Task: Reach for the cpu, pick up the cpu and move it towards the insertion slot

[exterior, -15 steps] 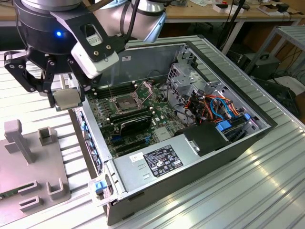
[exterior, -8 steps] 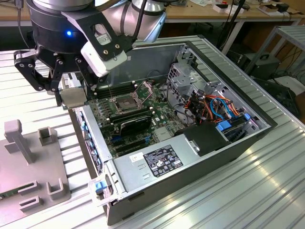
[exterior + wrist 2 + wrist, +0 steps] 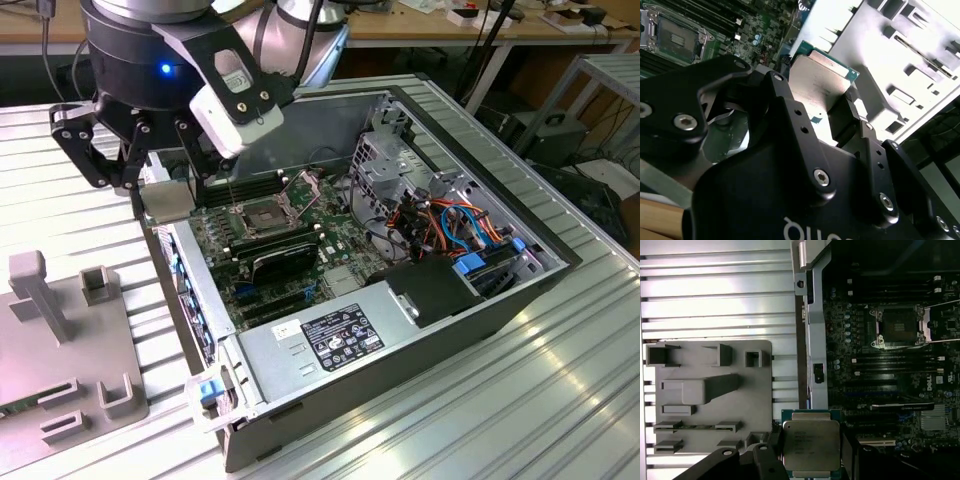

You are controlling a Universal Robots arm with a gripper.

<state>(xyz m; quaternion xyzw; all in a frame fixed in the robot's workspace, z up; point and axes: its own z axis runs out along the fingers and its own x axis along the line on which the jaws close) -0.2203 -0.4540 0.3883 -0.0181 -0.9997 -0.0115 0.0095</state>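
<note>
The cpu, a small flat square chip with a pale metal face, hangs in the air with my gripper shut on it. In the exterior view it is above the open computer case's left side wall, to that view's left of the insertion slot. Both wrist views show the cpu clamped between black fingers. The insertion slot is a shiny metal frame with a dark centre, its lid open and lever raised, and it lies apart from the chip.
The open computer case lies on a ribbed metal table. A labelled grey power supply, cables and a drive cage fill its right part. A grey fixture plate with raised blocks sits at the exterior view's left.
</note>
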